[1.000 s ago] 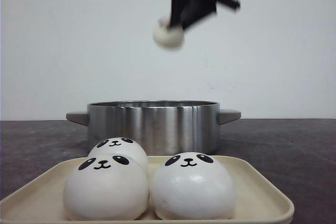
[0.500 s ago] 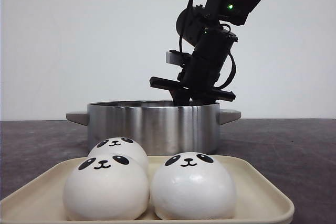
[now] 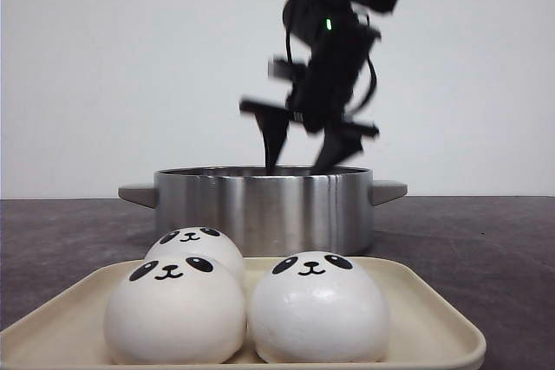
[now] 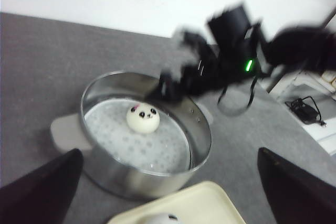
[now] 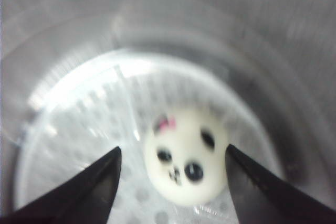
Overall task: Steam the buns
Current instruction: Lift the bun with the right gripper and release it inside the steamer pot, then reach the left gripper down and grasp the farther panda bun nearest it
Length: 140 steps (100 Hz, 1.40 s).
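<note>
Since half a second ago, the right tool (image 3: 299, 155) has been raised, spread and empty, above the round stainless steel pot (image 3: 262, 210), where one small white panda-faced bun (image 4: 143, 118) is now left. Three white panda-faced buns (image 3: 318, 308) remain on the cream plastic tray (image 3: 434, 318), unobstructed; the left tool (image 4: 168, 182) is spread.

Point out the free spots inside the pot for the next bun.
One small bun lies on the perforated steamer plate in the pot, toward the far wall. The plate's near half is bare. It is crowded above the far rim, where the right gripper hangs, jaws open.
</note>
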Tool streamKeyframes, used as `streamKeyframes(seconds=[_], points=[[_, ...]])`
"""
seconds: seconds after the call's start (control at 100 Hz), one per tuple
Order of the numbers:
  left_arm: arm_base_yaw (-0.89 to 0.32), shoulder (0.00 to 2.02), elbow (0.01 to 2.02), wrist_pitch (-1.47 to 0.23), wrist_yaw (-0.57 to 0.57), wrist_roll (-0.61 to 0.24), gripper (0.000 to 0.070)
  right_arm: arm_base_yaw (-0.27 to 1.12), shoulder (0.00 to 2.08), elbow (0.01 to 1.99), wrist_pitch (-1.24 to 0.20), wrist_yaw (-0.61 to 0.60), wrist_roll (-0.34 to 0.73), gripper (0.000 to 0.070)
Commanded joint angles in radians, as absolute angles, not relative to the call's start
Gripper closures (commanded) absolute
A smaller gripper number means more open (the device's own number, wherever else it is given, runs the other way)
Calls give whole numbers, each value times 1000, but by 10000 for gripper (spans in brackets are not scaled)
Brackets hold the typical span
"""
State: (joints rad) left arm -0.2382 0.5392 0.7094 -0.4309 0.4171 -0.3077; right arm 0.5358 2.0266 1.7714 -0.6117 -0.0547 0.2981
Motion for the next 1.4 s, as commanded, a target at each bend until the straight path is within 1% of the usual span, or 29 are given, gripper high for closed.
streamKeyframes(seconds=[0.0,0.01,0.03,0.05,0.19,0.32,0.42,0.5,0.68,0.82,0.92,1.15,1.18,1.19,1.21,1.31,1.39], points=[[-258,562,717,-436,420,-310,117,555,1988,1880,-689,-56,255,654],[-263,566,717,-438,420,-310,117,558,1982,1891,-702,-57,249,700],[-272,577,717,-445,420,-309,117,563,1969,1909,-724,-59,238,700],[-282,589,717,-452,420,-307,117,570,1954,1925,-742,-59,229,684],[-380,717,719,-517,390,-317,114,641,1789,1952,-807,-39,199,685],[-500,863,730,-550,328,-339,114,741,1610,1952,-875,67,191,685],[-583,978,751,-547,283,-385,114,828,1486,1952,-919,137,184,685],[-626,1067,776,-542,251,-411,114,884,1402,1952,-940,181,187,686],[-676,1264,851,-539,204,-413,107,961,1262,1952,-957,267,227,686],[-693,1409,912,-536,195,-413,107,966,1195,1952,-968,322,236,686],[-702,1497,946,-534,168,-413,107,966,1166,1952,-992,369,237,686],[-706,1621,970,-530,148,-413,116,966,1140,1952,-1069,398,255,686],[-706,1629,970,-529,147,-413,132,966,1140,1952,-1078,398,256,686],[-706,1634,970,-527,146,-413,152,966,1139,1952,-1081,398,257,686],[-706,1638,970,-527,146,-413,170,966,1138,1952,-1087,398,257,686],[-706,1653,970,-520,145,-413,363,966,1137,1952,-1106,398,264,686],[-707,1654,970,-508,136,-413,491,966,1137,1952,-1110,397,277,687]])
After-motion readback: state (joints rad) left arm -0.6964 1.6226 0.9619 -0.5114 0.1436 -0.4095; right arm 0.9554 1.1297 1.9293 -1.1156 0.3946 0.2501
